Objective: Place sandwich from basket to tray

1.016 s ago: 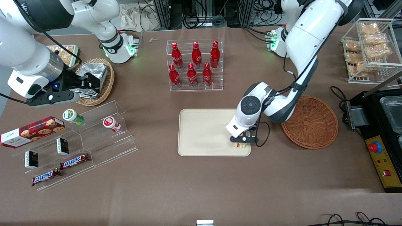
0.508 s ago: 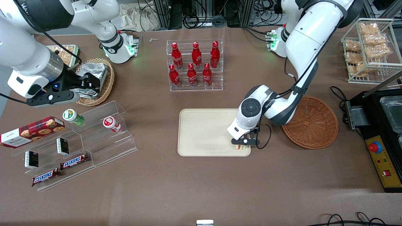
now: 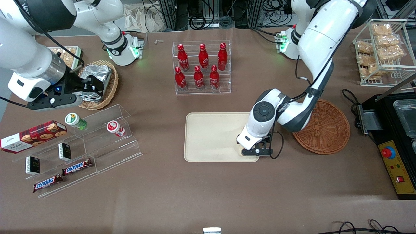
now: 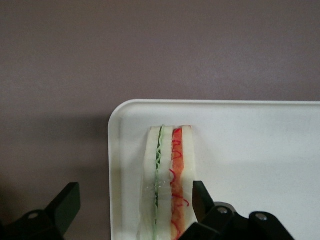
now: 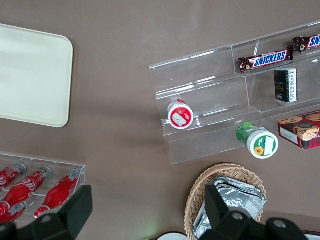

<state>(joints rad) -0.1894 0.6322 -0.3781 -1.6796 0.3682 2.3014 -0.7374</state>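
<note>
One sandwich (image 4: 167, 180) is lying in a corner of the one tray (image 3: 211, 136), at the end nearest the one brown basket (image 3: 325, 130), which is sitting just beside the tray. One gripper (image 4: 135, 205) is hanging right over the sandwich with its two fingers (image 4: 202, 200) spread wide, one on each side, not squeezing it.

tray (image 5: 30, 80): cream, sandwich in corner, on brown table
shelves (image 5: 235, 100): clear, stepped; hold Snickers bars (image 5: 264, 58), red-lidded jar (image 5: 180, 114), green-lidded jar (image 5: 258, 140), cookie box (image 5: 300, 130)
bottles (image 5: 35, 192): red, in clear rack
basket (image 5: 200, 200): tan wicker, foil packs (image 5: 230, 200) inside
</note>
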